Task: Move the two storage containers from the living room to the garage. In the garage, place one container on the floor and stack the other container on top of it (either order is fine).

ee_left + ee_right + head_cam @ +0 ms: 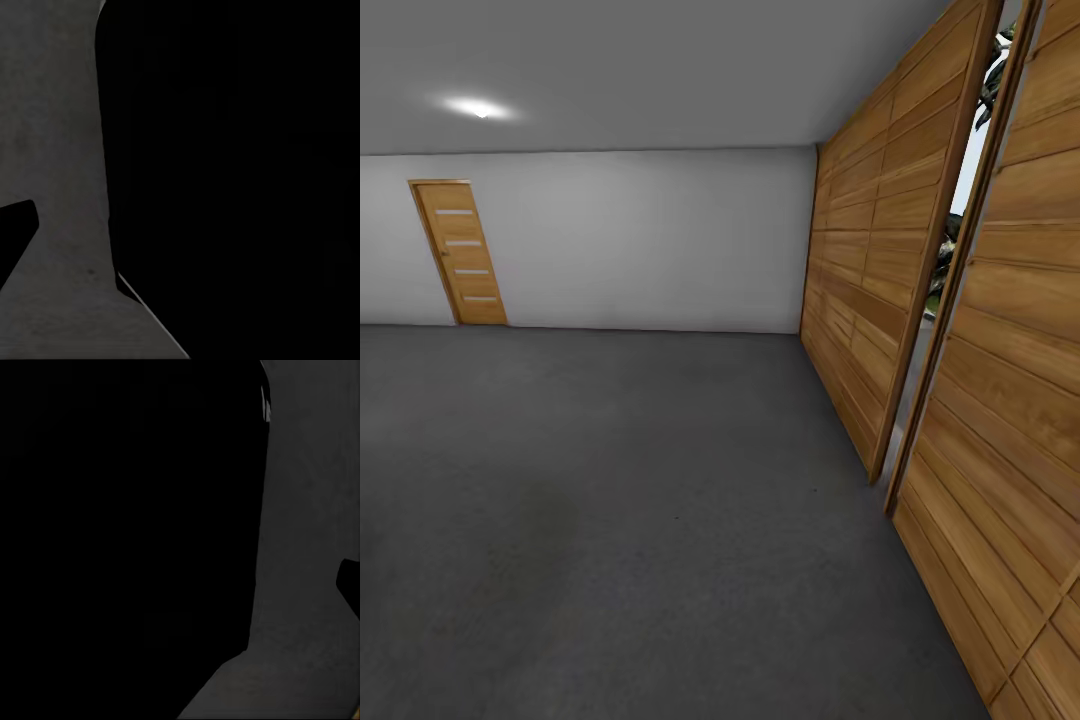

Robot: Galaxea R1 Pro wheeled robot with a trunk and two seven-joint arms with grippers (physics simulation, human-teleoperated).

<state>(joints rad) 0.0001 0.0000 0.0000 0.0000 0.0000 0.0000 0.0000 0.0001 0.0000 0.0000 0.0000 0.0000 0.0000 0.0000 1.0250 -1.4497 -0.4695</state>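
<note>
I am in the garage, looking over its dark grey concrete floor [610, 500]. The two storage containers are out of view, and so is the living room. In the left wrist view a large black mass [240, 180] covers most of the picture, with a strip of floor [60, 150] beside it and a small dark piece [15, 232] at the edge. The right wrist view is much the same: a black mass [127, 525], grey floor [307, 547] and a small dark piece [349, 581]. Neither view shows how the fingers stand.
Big wooden-plank sliding doors [870, 270] line the right side, with a second panel [1010, 420] nearer me and a narrow gap [930, 330] between them showing greenery. A pale back wall [660, 240] holds a small wooden door [460, 255] at far left. A ceiling light [478, 108] glows.
</note>
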